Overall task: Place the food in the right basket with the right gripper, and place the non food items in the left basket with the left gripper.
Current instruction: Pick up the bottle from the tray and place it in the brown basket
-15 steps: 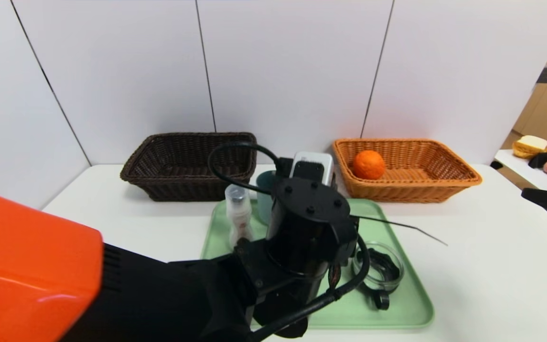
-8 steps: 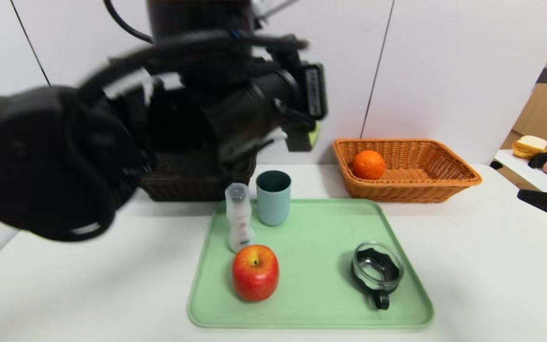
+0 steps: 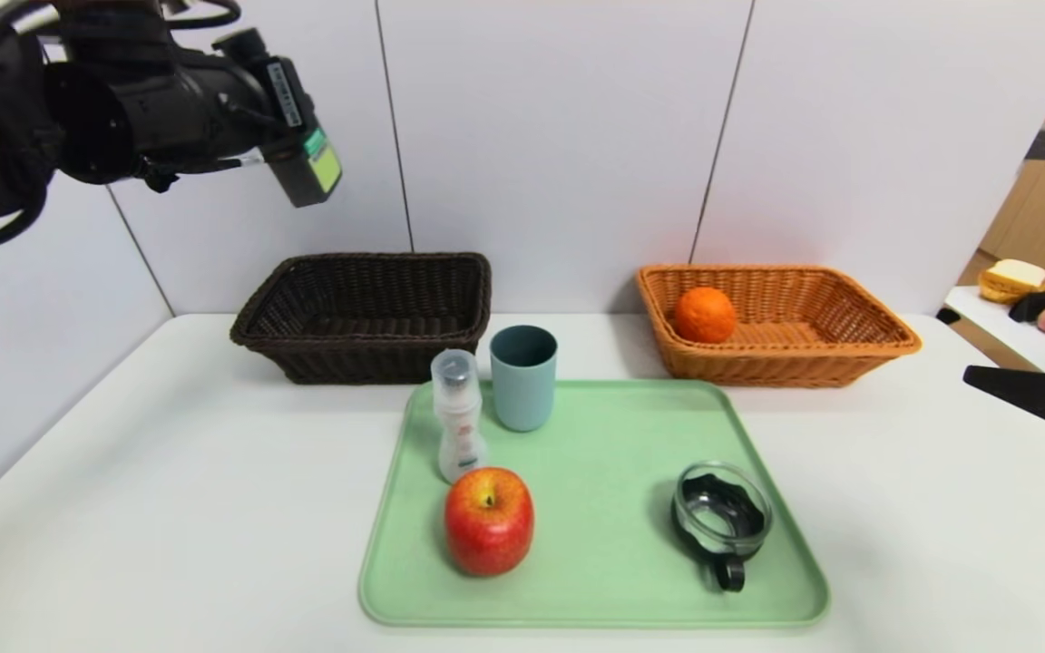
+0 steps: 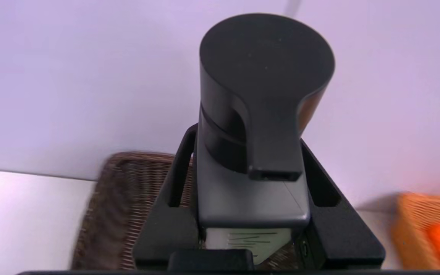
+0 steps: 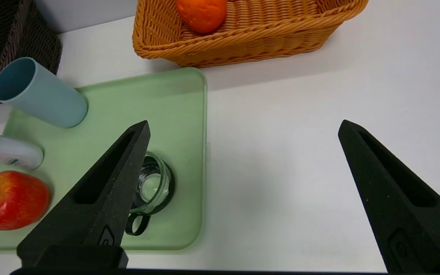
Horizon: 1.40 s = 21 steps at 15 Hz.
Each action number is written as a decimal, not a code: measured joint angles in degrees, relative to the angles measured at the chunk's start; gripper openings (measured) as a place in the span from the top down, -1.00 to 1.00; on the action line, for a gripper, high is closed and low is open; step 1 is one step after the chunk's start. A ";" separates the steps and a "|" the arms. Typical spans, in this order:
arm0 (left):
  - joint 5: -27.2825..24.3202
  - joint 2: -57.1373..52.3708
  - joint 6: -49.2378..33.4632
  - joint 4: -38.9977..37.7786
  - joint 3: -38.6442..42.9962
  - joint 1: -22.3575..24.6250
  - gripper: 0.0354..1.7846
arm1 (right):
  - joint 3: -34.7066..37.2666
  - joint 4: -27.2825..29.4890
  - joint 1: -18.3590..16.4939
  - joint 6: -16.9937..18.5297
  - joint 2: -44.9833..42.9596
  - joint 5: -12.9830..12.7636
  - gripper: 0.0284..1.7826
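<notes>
High above the dark left basket, left pincer clenched on a black device with a pale green label, well clear of the table. On the green tray: red apple near the front edge, white bottle upright just behind it, blue-grey cup beside the bottle, glass jar with black handle toward the right side. Within the orange right basket: one orange. At the table's right edge, right pincer released, fingers spread wide, hovering beside the tray.
</notes>
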 joint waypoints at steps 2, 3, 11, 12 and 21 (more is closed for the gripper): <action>-1.04 3.94 0.96 -5.97 1.97 4.28 0.33 | 0.00 -0.02 0.00 -0.11 0.91 -0.04 -0.90; -1.18 5.86 1.51 -8.59 2.78 5.46 0.33 | -0.30 -0.29 0.00 -0.35 1.46 -0.09 -0.90; -1.56 17.75 2.01 -12.54 3.30 7.28 0.33 | -0.20 -16.06 0.05 -4.68 9.33 -0.45 -0.90; -1.54 18.63 2.04 -12.57 3.22 7.47 0.33 | -0.17 -16.08 0.05 -4.63 9.79 -0.52 -0.90; -1.34 21.80 2.29 -12.53 4.63 7.72 0.33 | 0.60 -16.16 0.00 -4.02 12.00 -0.41 -0.90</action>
